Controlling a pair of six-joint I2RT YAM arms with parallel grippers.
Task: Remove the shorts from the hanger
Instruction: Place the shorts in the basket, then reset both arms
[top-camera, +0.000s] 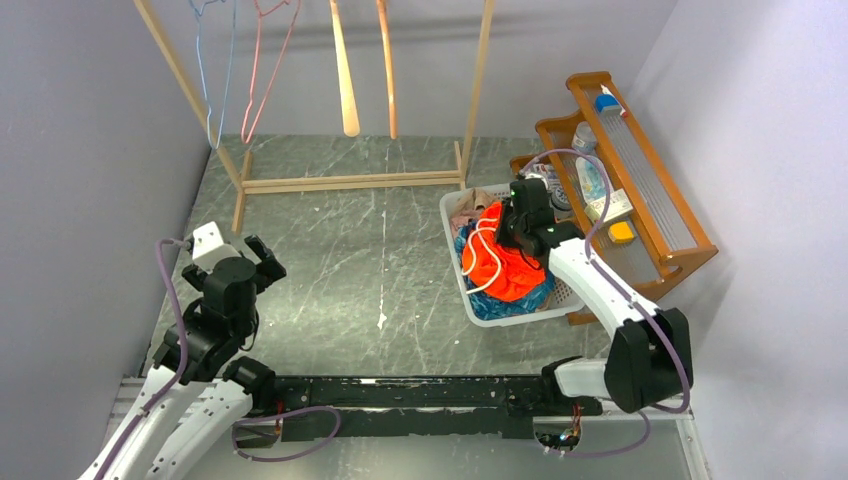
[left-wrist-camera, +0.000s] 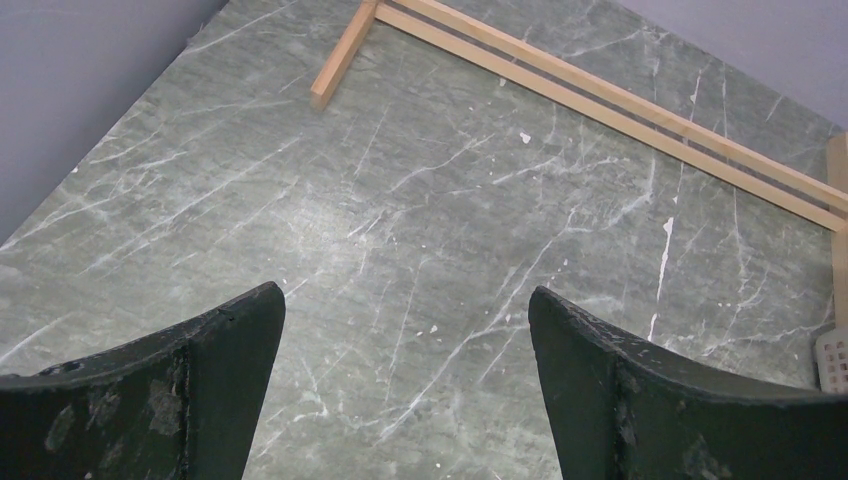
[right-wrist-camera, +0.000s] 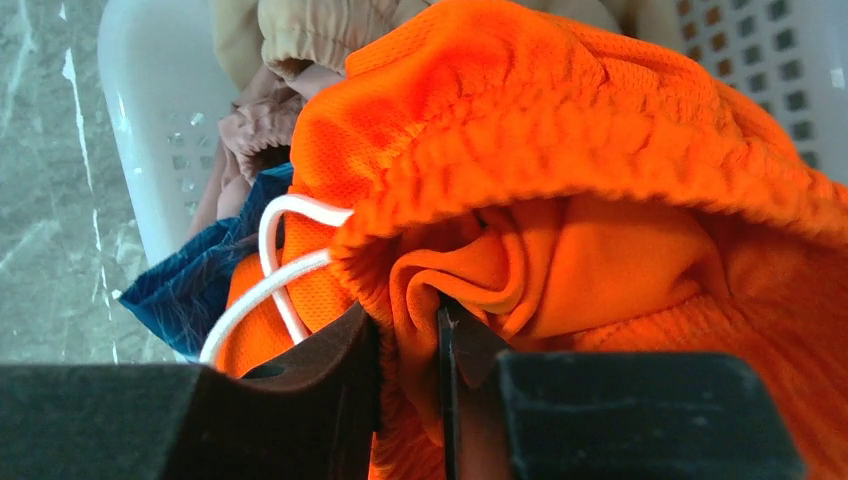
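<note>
The bright orange shorts (top-camera: 503, 265) with a white cord lie on top of a pile in a white basket (top-camera: 451, 212). My right gripper (top-camera: 512, 236) is shut on a fold of their waistband; in the right wrist view the fabric (right-wrist-camera: 560, 150) is pinched between the jaws of that gripper (right-wrist-camera: 410, 330). Under them lie the blue patterned shorts (right-wrist-camera: 195, 285), the dusty pink shorts (right-wrist-camera: 255, 125) and the tan shorts (right-wrist-camera: 310, 25). My left gripper (top-camera: 238, 250) is open and empty above the bare table, and also shows in the left wrist view (left-wrist-camera: 405, 300). Several bare hangers (top-camera: 345, 80) hang on the rack.
A wooden clothes rack (top-camera: 350, 182) stands at the back of the grey marble table (top-camera: 350, 270), its base bar also in the left wrist view (left-wrist-camera: 600, 95). A wooden shelf (top-camera: 660, 215) with small items stands right of the basket. Walls close in on both sides.
</note>
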